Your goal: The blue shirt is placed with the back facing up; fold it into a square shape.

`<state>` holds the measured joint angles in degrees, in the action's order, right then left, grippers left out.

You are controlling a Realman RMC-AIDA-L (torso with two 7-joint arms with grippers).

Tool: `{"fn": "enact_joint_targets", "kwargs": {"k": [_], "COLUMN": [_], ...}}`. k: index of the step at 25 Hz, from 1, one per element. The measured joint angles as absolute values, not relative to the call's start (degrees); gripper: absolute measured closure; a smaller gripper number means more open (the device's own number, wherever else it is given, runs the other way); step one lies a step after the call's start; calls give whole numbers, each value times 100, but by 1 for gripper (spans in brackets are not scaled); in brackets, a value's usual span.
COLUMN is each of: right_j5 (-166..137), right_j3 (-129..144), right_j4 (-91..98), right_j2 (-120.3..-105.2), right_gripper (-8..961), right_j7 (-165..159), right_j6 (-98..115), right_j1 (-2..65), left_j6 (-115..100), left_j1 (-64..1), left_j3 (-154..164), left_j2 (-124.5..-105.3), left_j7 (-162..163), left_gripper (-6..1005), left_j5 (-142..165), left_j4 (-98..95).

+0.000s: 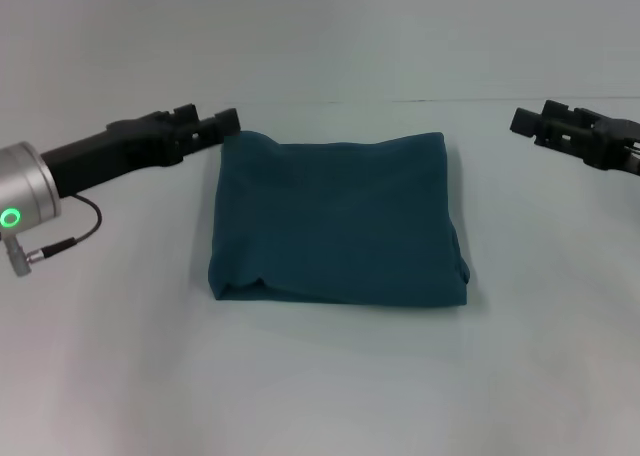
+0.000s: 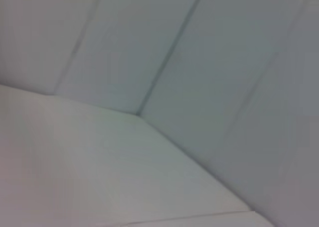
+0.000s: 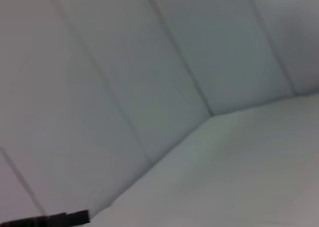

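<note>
The shirt (image 1: pixel 338 221) lay folded into a near-square on the worktop (image 1: pixel 320 386), between the left gripper (image 1: pixel 222 122) and right gripper (image 1: pixel 525 119). Both grippers' jaws stood open. Finishing well likely meant lifting clear without snagging. Its slightly longer axis ran jaw to jaw.

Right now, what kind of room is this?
Probably a lab or test booth: a plain white table, bare white panelled walls, and one folded blue shirt lying between the left gripper and right gripper.
</note>
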<state>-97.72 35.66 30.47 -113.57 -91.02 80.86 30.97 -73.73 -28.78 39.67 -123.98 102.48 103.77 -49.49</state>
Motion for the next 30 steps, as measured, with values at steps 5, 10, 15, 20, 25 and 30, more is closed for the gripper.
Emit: {"fn": "enact_joint_targets", "kwargs": {"k": [5, 10, 15, 20, 25, 30], "right_j5": [-9890, -10361, -10976, -11515, -11584, -11588], "right_j3": [3704, 4149, 4510, 4640, 4653, 4656], "right_j4": [3226, 3526, 3603, 3588, 3571, 3568], "right_j2": [-11369, -11400, -11397, -11410, -11459, -11494], "right_gripper": [40, 36, 37, 36, 36, 36], "right_j7": [-8164, -8060, -8264, -8598, -8638, -8651], "right_j6": [8760, 9130, 9272, 9319, 9302, 9283], "right_j1": [3086, 3246, 3525, 3780, 3835, 3828], "left_j6": [-8240, -9054, -9247, -9283, -9394, -9424], "left_j1": [-2778, -2743, -2731, -2732, -2795, -2807], "left_j3": [3924, 3943, 4002, 4007, 4006, 3959], "left_j2": [-12411, -12403, -12402, -12393, -12366, -12363], "left_j7": [9750, 8738, 8278, 8300, 8547, 8600], "left_gripper": [279, 141, 91, 91, 91, 91], "left_j5": [10271, 10295, 10586, 11181, 11712, 11880], "left_j4": [-4849, -4517, -4362, -4362, -4416, -4429]}}
